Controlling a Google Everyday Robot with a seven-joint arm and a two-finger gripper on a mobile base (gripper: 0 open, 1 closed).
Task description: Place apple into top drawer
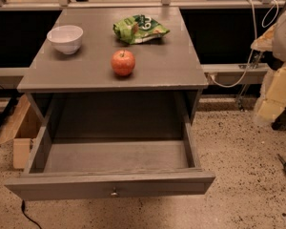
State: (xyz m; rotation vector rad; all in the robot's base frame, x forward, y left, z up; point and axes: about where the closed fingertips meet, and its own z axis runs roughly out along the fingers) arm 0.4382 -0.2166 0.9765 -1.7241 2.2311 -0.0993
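The apple (123, 62) rests on the tabletop (162, 56), top drawer (109, 184) open; hand (276, 87) at right edge, state unclear.

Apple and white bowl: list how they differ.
The apple is red-orange; the white bowl is plain white. The apple is smaller than the bowl. The apple sits near the front middle of the cabinet top, the bowl further back on the left. Both rest upright on that top, neither in the open top drawer. The gripper is in view at the right edge.
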